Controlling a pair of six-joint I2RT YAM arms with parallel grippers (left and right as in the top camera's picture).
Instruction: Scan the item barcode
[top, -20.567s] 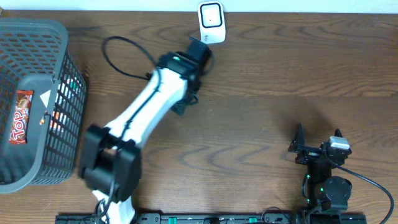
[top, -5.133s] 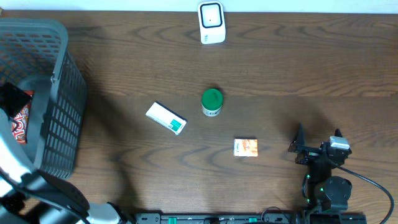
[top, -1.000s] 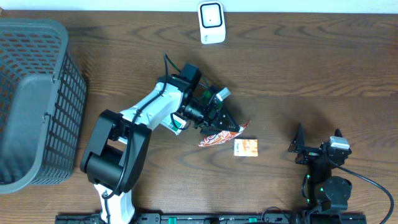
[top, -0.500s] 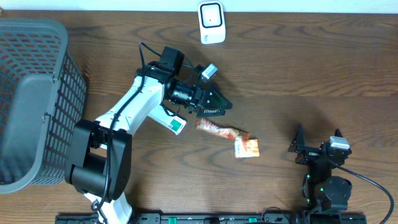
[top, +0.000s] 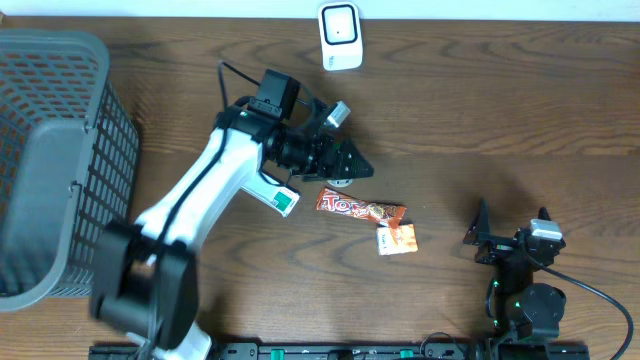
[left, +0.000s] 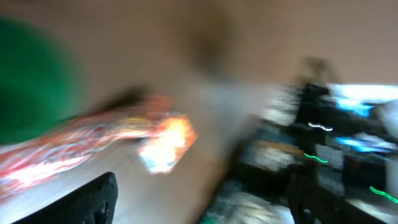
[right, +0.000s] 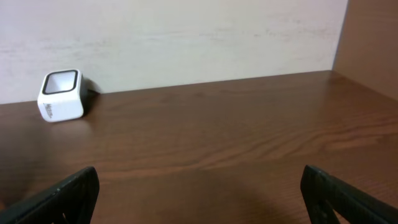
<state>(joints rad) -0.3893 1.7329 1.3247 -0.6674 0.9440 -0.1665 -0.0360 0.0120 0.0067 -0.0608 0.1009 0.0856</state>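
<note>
One arm (top: 215, 178) stretched across table (top: 500, 120), left hand (top: 347, 168) splayed beside candy bar (top: 361, 209)

My left arm (top: 205, 180), below the scanner (top: 340, 36): white shell, black joints, thin black cable looped at the wrist. My right arm (top: 520, 268), further right of the scanner: black, green lights, trailing cable

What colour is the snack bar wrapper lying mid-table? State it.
The snack bar wrapper is red-orange with white lettering; the overhead view shows it best.
</note>
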